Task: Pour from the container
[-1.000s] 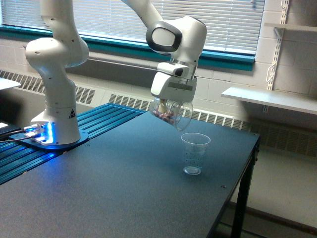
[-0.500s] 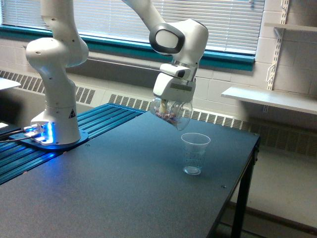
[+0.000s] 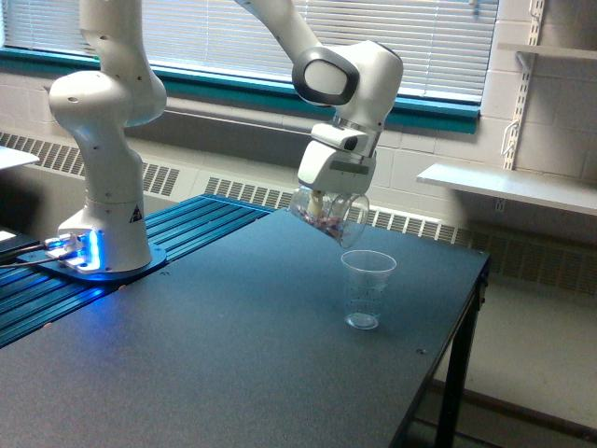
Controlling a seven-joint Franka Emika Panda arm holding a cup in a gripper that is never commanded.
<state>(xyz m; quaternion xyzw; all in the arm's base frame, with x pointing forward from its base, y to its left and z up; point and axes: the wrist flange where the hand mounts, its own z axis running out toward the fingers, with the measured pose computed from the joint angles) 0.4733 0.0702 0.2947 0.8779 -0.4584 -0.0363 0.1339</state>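
Glass container [image 3: 328, 215], clamped in the gripper [image 3: 324, 198], hangs tilted above and to the exterior view's left of your target, the plastic cup [image 3: 367, 288].

The tilted container [image 3: 328, 217], gripped from above, hangs over the plastic cup [image 3: 366, 290].

No words or numbers can be read anywhere. The robot arm's base column [image 3: 110, 210] carries a small dark triangular warning sign [image 3: 135, 214] at about 3 o'clock on its white shell; the symbol inside it is too small to make out. The clear plastic cup [image 3: 366, 288] on the surface [image 3: 233, 355] bears faint printed markings on its wall, dots or lines too fine to read.
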